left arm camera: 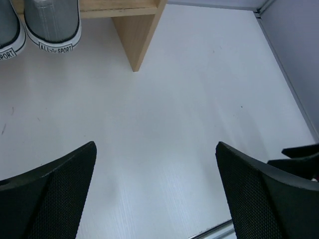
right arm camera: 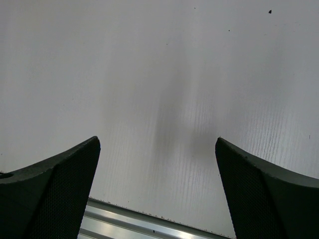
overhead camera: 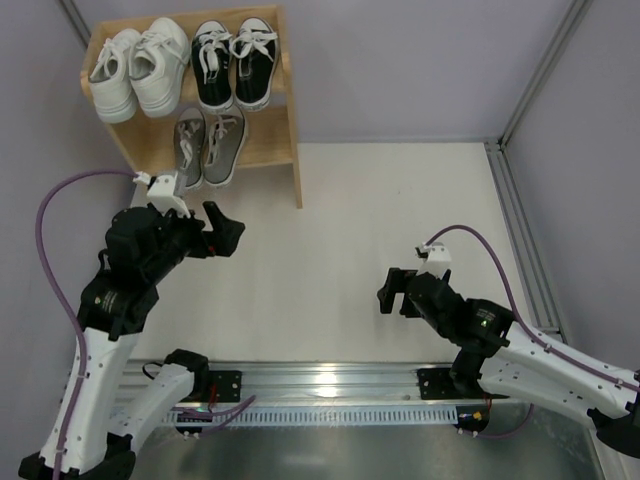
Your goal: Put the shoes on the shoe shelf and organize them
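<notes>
Three pairs of shoes already sit on the shoe shelf [overhead camera: 290, 150]: the white pair [overhead camera: 135, 70] on the left of its upper tier, the grey pair [overhead camera: 208, 145] on its lower tier with heels poking out past the shelf's front edge, and the black pair [overhead camera: 235, 60] on the right of its upper tier. Judged by their canvas uppers and rubber soles, these sneakers should be light and soft-sided, likely to buckle if squeezed across the top. The firmer heel or the sole rim looks the better place to take hold, and the loose laces could snag. In front of the shelf, just short of the grey heels, the left gripper [overhead camera: 200, 220] hangs with its fingers spread wide and nothing between them. Its wrist view shows the grey heels [left arm camera: 52, 25] and the shelf's side panel [left arm camera: 139, 35] ahead. Well to the right of the shelf and nearer the arm bases, the right gripper [overhead camera: 395, 290] also has its fingers spread wide over bare surface, holding nothing. The table [overhead camera: 380, 200] under the shelf is white, smooth and faintly ribbed, so a sole would probably slide on it. Pale walls [overhead camera: 420, 60] stand behind and beside the shelf, with a metal frame post [overhead camera: 540, 75] far to its right.
</notes>
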You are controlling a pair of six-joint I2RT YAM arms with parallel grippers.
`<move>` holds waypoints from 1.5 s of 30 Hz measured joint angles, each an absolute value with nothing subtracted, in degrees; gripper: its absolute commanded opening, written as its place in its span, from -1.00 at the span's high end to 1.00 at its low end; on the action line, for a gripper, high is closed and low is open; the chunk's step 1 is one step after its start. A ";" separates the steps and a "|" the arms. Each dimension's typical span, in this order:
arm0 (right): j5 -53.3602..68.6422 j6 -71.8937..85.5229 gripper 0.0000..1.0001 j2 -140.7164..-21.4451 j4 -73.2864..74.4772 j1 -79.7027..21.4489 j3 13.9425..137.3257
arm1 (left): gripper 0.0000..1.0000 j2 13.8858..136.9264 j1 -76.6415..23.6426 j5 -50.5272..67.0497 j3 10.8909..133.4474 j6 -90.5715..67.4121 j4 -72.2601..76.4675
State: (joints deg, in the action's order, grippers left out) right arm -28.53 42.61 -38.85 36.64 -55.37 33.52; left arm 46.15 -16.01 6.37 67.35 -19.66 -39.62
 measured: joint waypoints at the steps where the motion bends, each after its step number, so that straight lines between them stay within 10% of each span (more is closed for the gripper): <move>1: -28.62 42.68 -0.94 -38.85 36.64 -55.37 33.52 | -0.99 44.56 -16.01 7.31 67.61 -19.86 -41.17; 26: -36.34 44.93 -0.94 -39.64 42.00 -55.37 43.31 | -0.99 27.20 -16.12 42.81 60.86 -39.16 -31.42; 45: -41.82 42.17 -0.95 -34.76 47.35 -55.37 46.22 | -0.99 27.59 -16.12 -0.40 74.26 -24.75 -60.86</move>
State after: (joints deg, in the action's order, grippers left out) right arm -41.82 42.17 -34.76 47.35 -55.37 46.22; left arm 27.59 -16.12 -0.40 74.26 -24.75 -60.86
